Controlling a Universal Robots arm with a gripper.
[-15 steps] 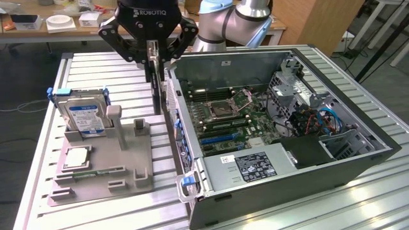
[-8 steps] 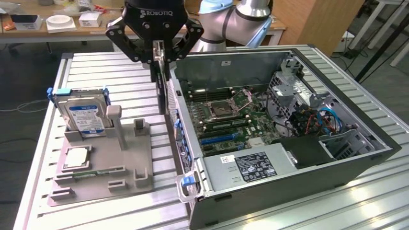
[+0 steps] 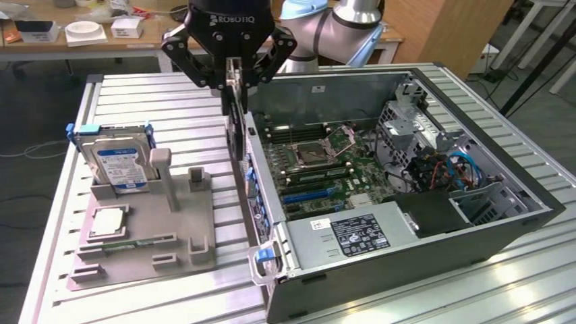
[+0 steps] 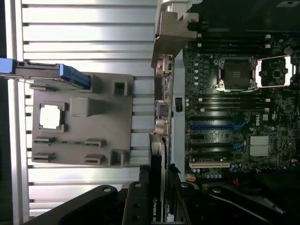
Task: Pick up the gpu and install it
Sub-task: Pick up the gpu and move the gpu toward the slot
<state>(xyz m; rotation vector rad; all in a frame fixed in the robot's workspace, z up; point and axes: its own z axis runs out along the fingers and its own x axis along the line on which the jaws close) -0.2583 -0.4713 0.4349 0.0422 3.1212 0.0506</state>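
So the gripper (image 3: 236,84) had its fingers partway closed, pinching the gpu (image 3: 239,128). It was a thin black card, blade-like edge-on, hanging upright over the computer case (image 3: 405,270) wall, beside the grey tray (image 3: 180,229).

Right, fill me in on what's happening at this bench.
The robot arm's black gripper is clamped on the thin flat black gpu card, which hangs edge-on, upright, by the wall of the open dark grey computer case that faces the grey parts holder. The card is not seated on the green motherboard. A boxy hard drive with a blue-and-white label stands in the holder.
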